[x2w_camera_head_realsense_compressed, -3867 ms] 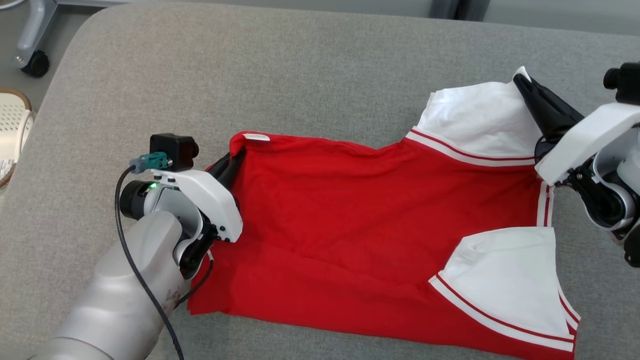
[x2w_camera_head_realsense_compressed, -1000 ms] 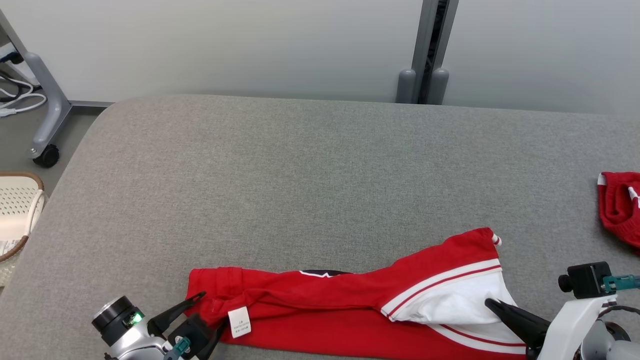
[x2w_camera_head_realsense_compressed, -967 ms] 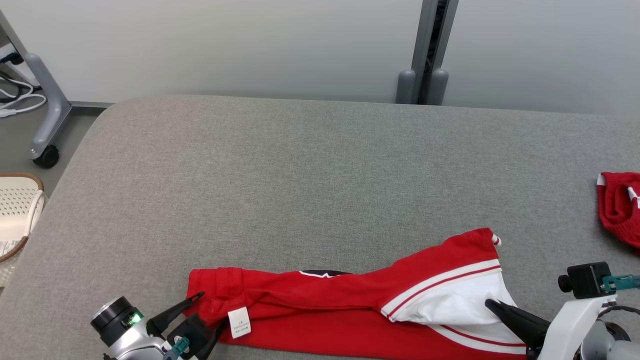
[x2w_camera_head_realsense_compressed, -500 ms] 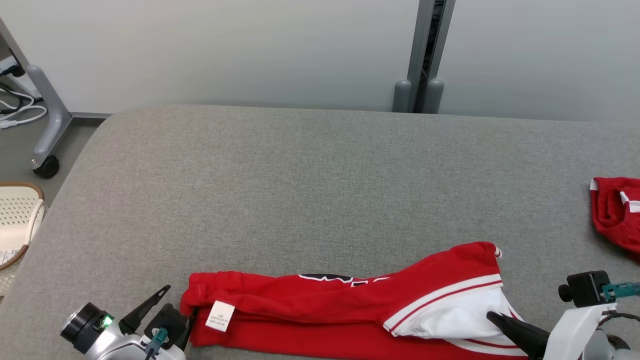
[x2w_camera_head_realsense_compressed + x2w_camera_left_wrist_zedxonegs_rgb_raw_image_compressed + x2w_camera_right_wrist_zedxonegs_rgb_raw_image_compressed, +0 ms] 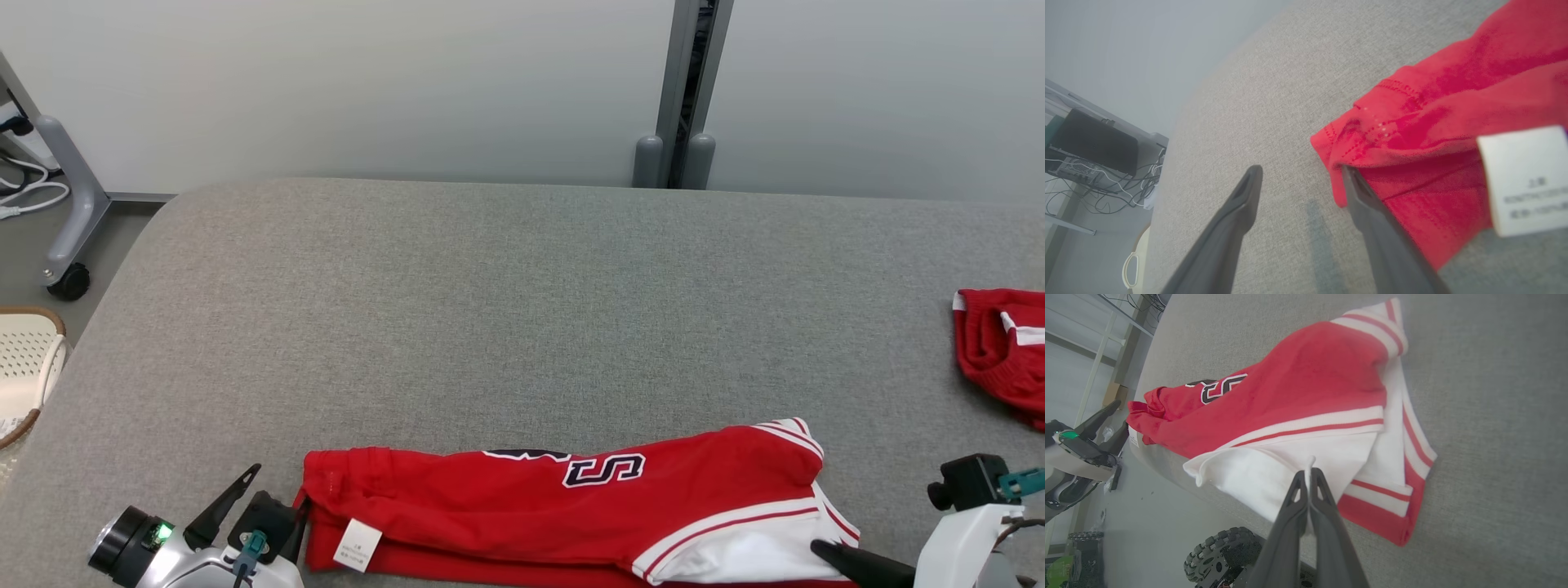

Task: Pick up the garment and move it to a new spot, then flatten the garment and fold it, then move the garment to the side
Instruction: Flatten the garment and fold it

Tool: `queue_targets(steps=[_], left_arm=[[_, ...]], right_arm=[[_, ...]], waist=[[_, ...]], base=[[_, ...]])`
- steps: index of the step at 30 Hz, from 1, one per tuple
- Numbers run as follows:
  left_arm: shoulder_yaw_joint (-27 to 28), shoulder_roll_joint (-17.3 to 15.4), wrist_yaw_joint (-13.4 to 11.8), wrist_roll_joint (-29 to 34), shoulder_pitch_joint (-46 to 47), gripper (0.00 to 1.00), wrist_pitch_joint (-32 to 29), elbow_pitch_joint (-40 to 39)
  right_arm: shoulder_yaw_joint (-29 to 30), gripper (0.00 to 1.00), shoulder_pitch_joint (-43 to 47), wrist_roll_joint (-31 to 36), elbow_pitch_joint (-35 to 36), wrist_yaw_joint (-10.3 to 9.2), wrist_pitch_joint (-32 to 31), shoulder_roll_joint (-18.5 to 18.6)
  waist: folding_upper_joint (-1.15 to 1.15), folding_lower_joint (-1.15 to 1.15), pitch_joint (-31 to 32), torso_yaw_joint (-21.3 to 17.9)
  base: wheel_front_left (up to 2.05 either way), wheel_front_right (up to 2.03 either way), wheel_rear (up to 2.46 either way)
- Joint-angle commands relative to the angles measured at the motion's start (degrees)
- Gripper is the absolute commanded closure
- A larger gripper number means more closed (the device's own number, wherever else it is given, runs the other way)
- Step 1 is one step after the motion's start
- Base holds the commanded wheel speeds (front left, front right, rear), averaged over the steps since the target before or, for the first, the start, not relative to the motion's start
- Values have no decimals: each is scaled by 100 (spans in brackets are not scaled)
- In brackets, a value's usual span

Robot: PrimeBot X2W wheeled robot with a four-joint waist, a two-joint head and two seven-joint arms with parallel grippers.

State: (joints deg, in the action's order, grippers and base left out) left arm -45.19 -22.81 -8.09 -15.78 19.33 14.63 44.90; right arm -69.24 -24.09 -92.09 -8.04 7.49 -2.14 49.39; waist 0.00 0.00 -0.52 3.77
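Head view. The red knit garment (image 5: 571, 523) with white sleeves and red-and-white striped trim lies folded into a long band along the near edge of the grey fabric-covered desk (image 5: 490, 310). Dark navy lettering outlined in white (image 5: 604, 469) shows on its upper fold. A white care label (image 5: 357, 545) hangs at its left end.

My left gripper (image 5: 273, 490) sits at the garment's left end with its fingers spread apart and nothing between them. In the left wrist view, one finger of this gripper (image 5: 1300, 169) lies just at the hem corner of the garment (image 5: 1433, 122), and the other stands over bare desk. The care label (image 5: 1523, 179) appears large and blurred at the right.

My right gripper (image 5: 820, 547) is at the garment's right end, on the white sleeve. In the right wrist view the gripper (image 5: 1306, 473) is closed on a thin fold of white sleeve cloth of the garment (image 5: 1298, 392), part of which overhangs the desk's edge above a knobbly black wheel (image 5: 1216, 555).

Surroundings. A second crumpled red cloth with white trim (image 5: 1000, 359) lies at the desk's right edge, well apart from the garment. A cream perforated basket (image 5: 24, 376) and a grey frame leg on a black caster (image 5: 69, 237) stand on the floor to the left. A grey vertical post (image 5: 682, 90) runs up the pale wall behind.
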Motion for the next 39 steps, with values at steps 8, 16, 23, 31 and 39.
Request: queue_targets(steps=[8,16,23,31,39], left_arm=[[226,9,-446,-193,-80,0,-116,22],[469,19,-825,-327,-119,0,-17,-309],[619,136,-868,-434,-306,0,52,-853],[1119,427,-1037,-529,-757,0,54,-1763],[1538,773,-1166,-466,-1363,0,56,-2369]], right_arm=[[11,0,-12,-154,-115,2,-34,129],[251,0,-227,86,-289,2,577,243],[549,0,-242,429,-542,2,1445,40],[1253,0,112,823,-965,2,1741,-509],[2304,0,793,1450,-1151,2,1741,-1115]], waist=[[0,0,23,11],[0,0,74,0],[0,0,70,-19],[0,0,40,-64],[0,0,40,-142]], base=[[0,0,0],[0,0,0],[0,0,0],[0,0,0],[0,0,0]])
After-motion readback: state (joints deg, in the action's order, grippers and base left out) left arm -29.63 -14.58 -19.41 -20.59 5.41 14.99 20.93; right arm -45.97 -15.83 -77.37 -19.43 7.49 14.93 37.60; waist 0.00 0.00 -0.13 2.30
